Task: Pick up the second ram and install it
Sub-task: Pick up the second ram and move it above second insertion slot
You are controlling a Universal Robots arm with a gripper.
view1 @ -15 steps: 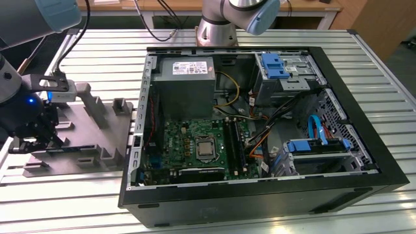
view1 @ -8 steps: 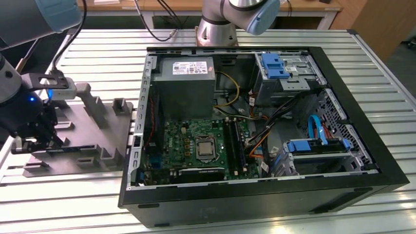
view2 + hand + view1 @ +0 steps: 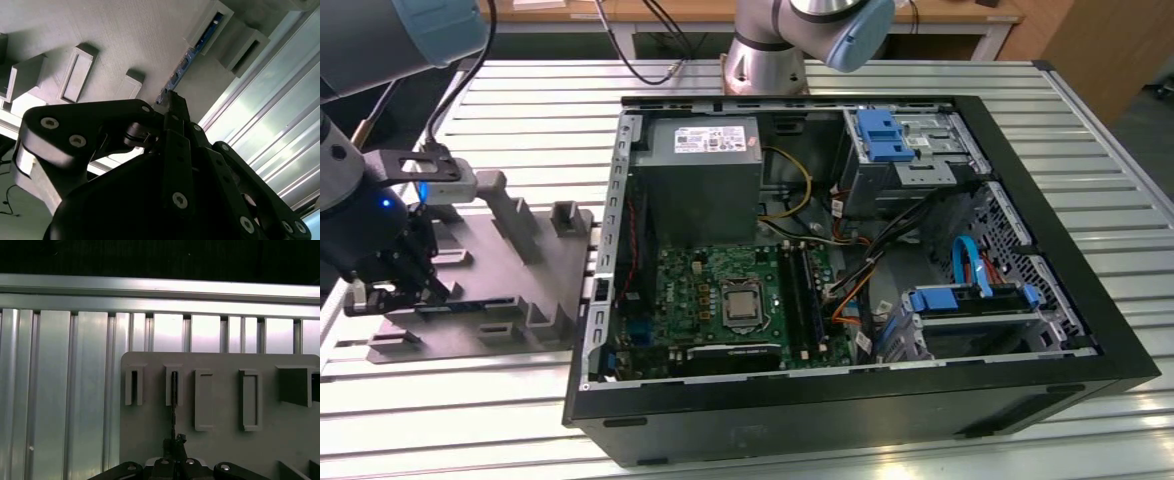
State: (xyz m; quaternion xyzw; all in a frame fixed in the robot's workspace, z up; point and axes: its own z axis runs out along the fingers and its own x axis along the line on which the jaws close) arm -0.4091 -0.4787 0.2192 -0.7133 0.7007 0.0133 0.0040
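Now the ram point(image 3: 192, 50) stands on its thin edge in the slots of the grey holder point(image 3: 520, 265). The holder lies on the surface point(image 3: 854, 75) at the exterior view's left, right beside the open computer case point(image 3: 854, 420). In the first wrist view the ram point(image 3: 173, 405) looks like a thin dark line that runs from a slot to the fingers.

The ram is likely light and stiff, but easy to hurt. It is flat and thin, so it could snap if it gets bent, and its chips should not be squeezed hard. The best place to hold it is by its two flat sides, close to the free edge. Then it can come straight out of the slots and not tip.

The arm point(image 3: 347, 200) reaches in from the exterior view's left and bends down over the holder. The fingers point(image 3: 176, 107) point at the holder and are pulled almost all the way together. They seem to pinch the near end of the ram between them. The ram sits in its slots and is not lifted.
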